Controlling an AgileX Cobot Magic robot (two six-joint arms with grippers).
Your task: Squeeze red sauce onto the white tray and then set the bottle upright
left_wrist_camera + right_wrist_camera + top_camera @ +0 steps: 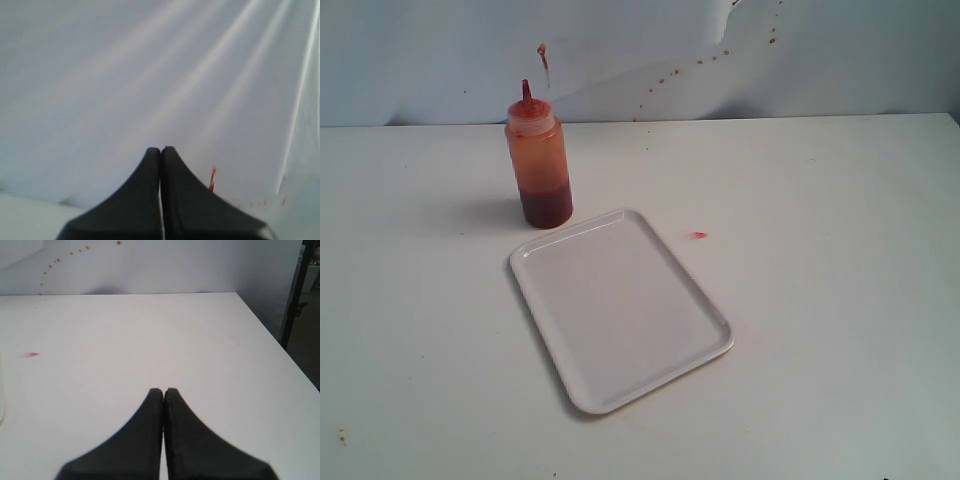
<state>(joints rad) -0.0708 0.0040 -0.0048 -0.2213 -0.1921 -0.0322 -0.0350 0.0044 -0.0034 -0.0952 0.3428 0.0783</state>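
**Squeeze bottle upright beside tray**

The bottle (538,165) stood vertical on the table (840,300), nozzle up, with red sauce (546,205) in its base, just beside the white tray (620,310)'s far corner. A red speck (698,235) lay nearby. Both the left gripper (161,151) and the right gripper (164,391) had their jaws pressed together.

Bright, even light, a soft shadow left of the bottle (538,160), wrist views slightly blurred.

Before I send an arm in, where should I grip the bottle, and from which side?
I'd take the bottle around its straight cylindrical body, about mid-height, jaws level. It stands upright, so come sideways from the exterior view's left, where nothing blocks it; the white tray lies front-right. Skip the tapered nozzle.
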